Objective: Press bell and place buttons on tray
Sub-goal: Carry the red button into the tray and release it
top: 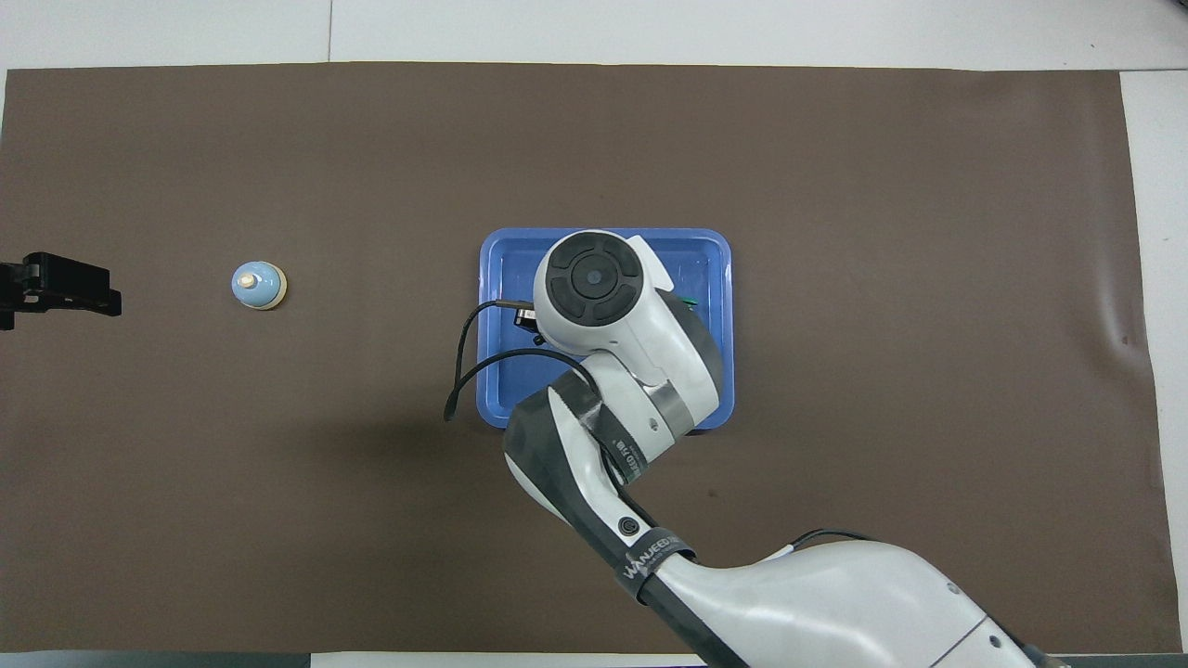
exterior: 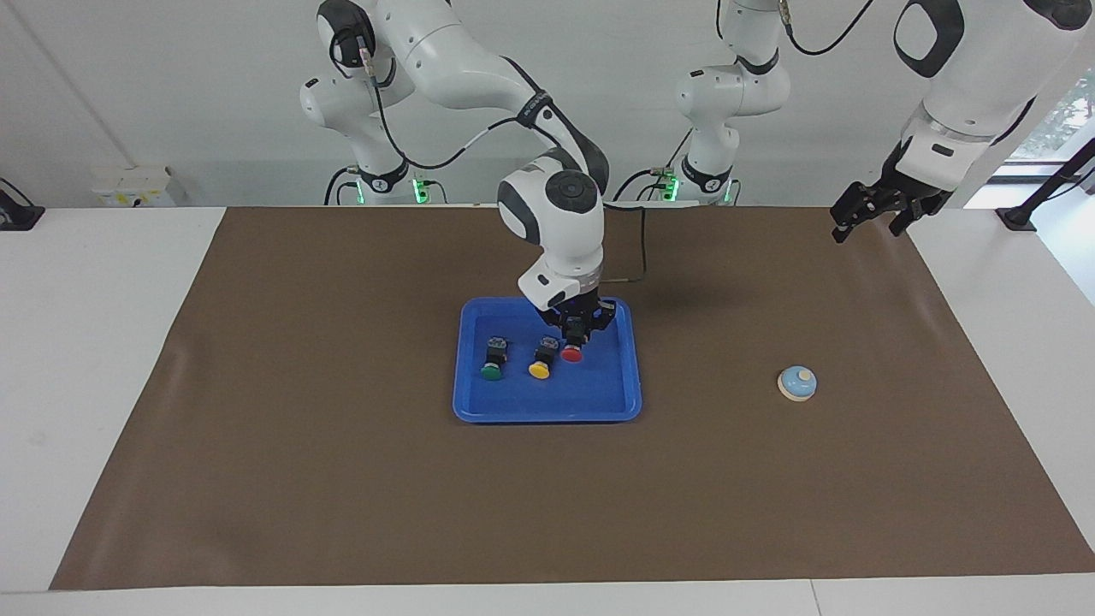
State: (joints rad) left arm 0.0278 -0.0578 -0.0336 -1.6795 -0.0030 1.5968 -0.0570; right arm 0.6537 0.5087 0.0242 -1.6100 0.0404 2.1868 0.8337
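Over the blue tray (exterior: 547,411), the right gripper (exterior: 578,335) hangs with its fingers pinched on the black body of the red button (exterior: 571,353), cap pointing away from the robots. We cannot tell from the facing view whether this button touches the tray floor. From overhead, the right arm covers most of the tray (top: 722,325) (only its rim, parts of its floor and a sliver of the green cap remain visible there).

Two further buttons lie on the tray floor: the yellow button (exterior: 541,360) just beside the red one, and the green button (exterior: 493,360) nearer the right arm's end of the table. Both lie on their sides with caps pointing away from the robots.

We find the bell (exterior: 797,382) standing on the brown mat (exterior: 342,479), well apart from the tray, toward the left arm's end of the table (top: 258,285).

The left gripper (exterior: 873,208) waits above the middle of the mat's edge at its own end, fingers spread (top: 56,283).
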